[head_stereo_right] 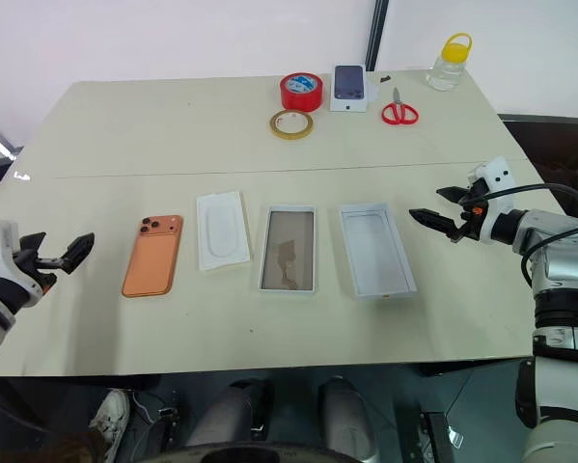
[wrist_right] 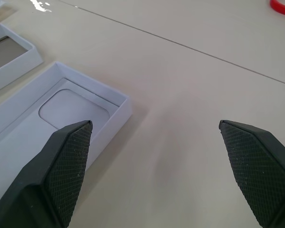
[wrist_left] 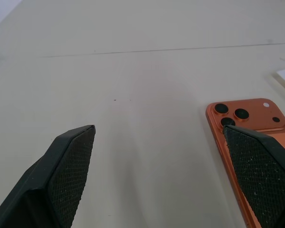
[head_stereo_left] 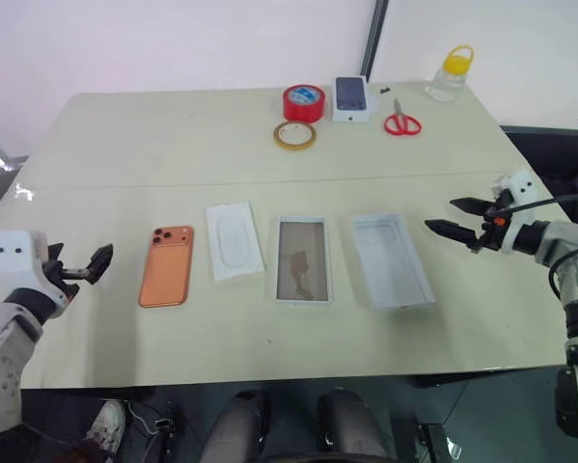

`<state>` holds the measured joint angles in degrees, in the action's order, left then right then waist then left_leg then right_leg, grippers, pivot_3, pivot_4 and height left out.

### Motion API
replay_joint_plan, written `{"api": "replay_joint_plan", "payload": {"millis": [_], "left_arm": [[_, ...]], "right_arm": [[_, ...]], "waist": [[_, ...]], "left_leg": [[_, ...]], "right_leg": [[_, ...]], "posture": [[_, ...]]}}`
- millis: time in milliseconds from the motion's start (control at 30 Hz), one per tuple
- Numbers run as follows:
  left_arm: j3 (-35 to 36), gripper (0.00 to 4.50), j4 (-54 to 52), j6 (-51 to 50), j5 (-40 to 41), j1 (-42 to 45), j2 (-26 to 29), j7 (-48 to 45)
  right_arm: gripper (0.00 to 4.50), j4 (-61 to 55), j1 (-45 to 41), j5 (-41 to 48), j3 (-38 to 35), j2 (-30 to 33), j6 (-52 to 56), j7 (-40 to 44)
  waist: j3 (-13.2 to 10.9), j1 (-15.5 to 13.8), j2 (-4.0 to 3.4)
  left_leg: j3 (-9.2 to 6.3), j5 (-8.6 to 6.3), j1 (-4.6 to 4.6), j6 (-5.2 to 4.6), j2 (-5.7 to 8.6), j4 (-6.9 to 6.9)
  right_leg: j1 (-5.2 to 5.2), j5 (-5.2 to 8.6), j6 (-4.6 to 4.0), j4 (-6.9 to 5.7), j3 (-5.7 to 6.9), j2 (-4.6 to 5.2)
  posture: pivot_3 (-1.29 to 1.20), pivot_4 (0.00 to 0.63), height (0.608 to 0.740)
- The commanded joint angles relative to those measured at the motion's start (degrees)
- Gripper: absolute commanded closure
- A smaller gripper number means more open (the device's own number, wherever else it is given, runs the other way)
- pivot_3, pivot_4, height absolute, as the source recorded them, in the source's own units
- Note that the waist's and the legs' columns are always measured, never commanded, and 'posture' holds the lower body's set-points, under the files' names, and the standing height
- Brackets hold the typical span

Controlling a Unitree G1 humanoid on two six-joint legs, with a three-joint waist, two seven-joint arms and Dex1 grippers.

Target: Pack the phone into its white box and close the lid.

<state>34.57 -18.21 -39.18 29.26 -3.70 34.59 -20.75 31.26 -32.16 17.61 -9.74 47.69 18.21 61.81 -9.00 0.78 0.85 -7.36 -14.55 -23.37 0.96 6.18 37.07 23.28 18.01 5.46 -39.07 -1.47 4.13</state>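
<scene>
Phone [head_stereo_left: 167, 265] is seen lying face down on the table [head_stereo_left: 124, 145], left of the flat insert [head_stereo_left: 234, 240], the white box [head_stereo_left: 303, 260] and the lid [head_stereo_left: 392, 258], while the left gripper [head_stereo_left: 88, 267] and right gripper [head_stereo_left: 454, 218] are held wide apart and empty.

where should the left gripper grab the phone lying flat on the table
Across its long edges near mid-length, coming from above: the phone lies flat, camera side up, and is thin. The open left gripper sits just beside it; the flat white insert borders the far edge.
</scene>
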Motion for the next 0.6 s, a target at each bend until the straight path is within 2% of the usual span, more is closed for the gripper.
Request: {"api": "replay_joint_plan", "payload": {"millis": [33,400,533,600], "left_arm": [[0.46,0.00,-1.48,1.07,0.09,0.39,-0.13,0.37],[-1.29,0.00,-5.03,-0.87,1.69,2.47,-1.73,1.88],[-6.27,0.00,-8.62,-4.95,4.13,5.63,-3.78,3.38],[-10.98,0.00,-10.92,-7.43,4.91,7.31,-4.67,3.63]], "right_arm": [[0.05,-0.22,-1.25,0.03,-1.00,1.00,-1.33,0.41],[0.05,-3.27,-3.07,0.05,0.68,-0.51,-1.40,1.74],[0.05,-11.09,-1.85,1.70,1.80,-2.12,0.98,2.29],[0.05,-17.76,0.28,3.01,2.81,-3.01,3.11,2.58]], "waist": [[0.00,0.01,0.00],[-0.01,-0.08,-0.01],[-0.01,-0.08,-0.01],[-0.01,-0.12,-0.01]], "left_leg": [[0.00,0.00,0.00,0.00,0.00,0.00],[0.00,0.00,0.00,0.00,0.00,0.00],[0.00,0.02,-0.01,0.03,0.00,0.02],[0.00,0.14,-0.01,0.24,0.00,0.02]], "right_leg": [[0.00,0.00,0.00,0.00,0.00,0.00],[-0.01,0.00,0.00,0.00,0.00,0.00],[-0.02,0.00,0.00,0.00,0.01,0.00],[-0.01,0.00,0.00,0.00,0.01,0.00]], "posture": [[0.00,0.150,0.740],[0.00,0.150,0.740],[0.00,0.150,0.740],[0.00,0.150,0.740]]}}
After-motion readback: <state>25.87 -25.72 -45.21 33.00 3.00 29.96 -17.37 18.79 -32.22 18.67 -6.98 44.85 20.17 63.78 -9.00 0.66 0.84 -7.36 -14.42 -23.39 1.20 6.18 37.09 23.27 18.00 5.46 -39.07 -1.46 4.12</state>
